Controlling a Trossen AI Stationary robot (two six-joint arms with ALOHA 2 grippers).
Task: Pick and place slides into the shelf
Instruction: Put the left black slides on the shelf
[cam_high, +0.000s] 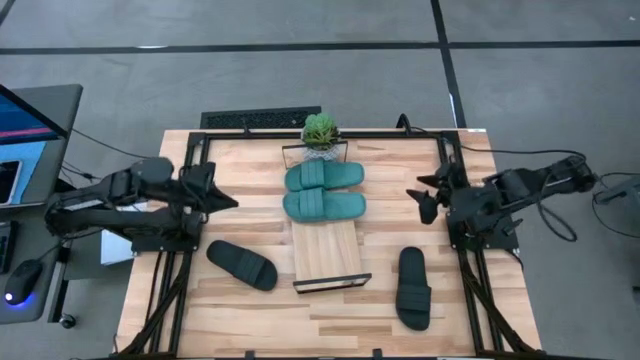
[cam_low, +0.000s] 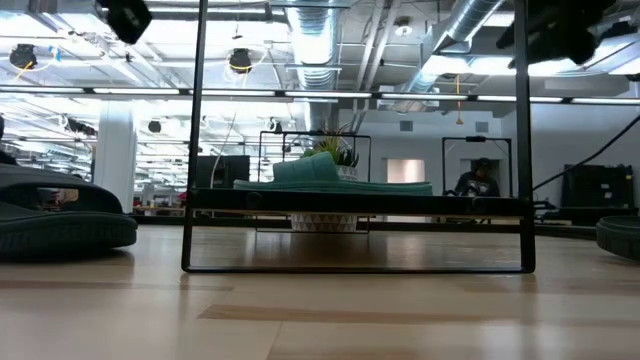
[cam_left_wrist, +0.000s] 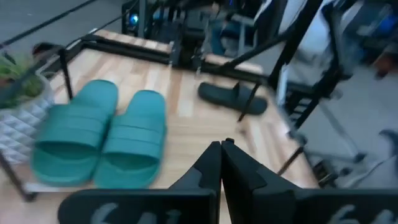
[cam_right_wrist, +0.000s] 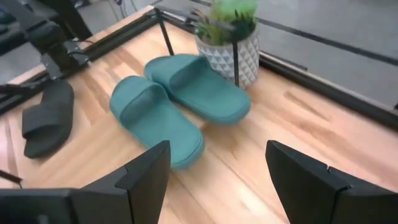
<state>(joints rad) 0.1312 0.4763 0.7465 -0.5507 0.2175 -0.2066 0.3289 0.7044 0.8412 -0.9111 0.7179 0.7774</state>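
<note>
Two teal slides (cam_high: 325, 177) (cam_high: 325, 206) lie side by side, soles down, on the far half of the shelf (cam_high: 328, 255), a narrow light-wood plank with a black wire frame. They also show in the left wrist view (cam_left_wrist: 81, 140) (cam_left_wrist: 134, 146) and the right wrist view (cam_right_wrist: 199, 84) (cam_right_wrist: 158, 118). One black slide (cam_high: 242, 265) lies on the table left of the shelf. The other black slide (cam_high: 413, 288) lies to its right. My left gripper (cam_high: 230, 203) hovers shut left of the teal slides. My right gripper (cam_high: 421, 200) hovers open to their right.
A potted green plant (cam_high: 320, 133) in a white faceted pot stands at the shelf's far end, close behind the teal slides. Black frame rails (cam_high: 190, 260) (cam_high: 470, 270) run along the table's left and right sides. The shelf's near half is bare wood.
</note>
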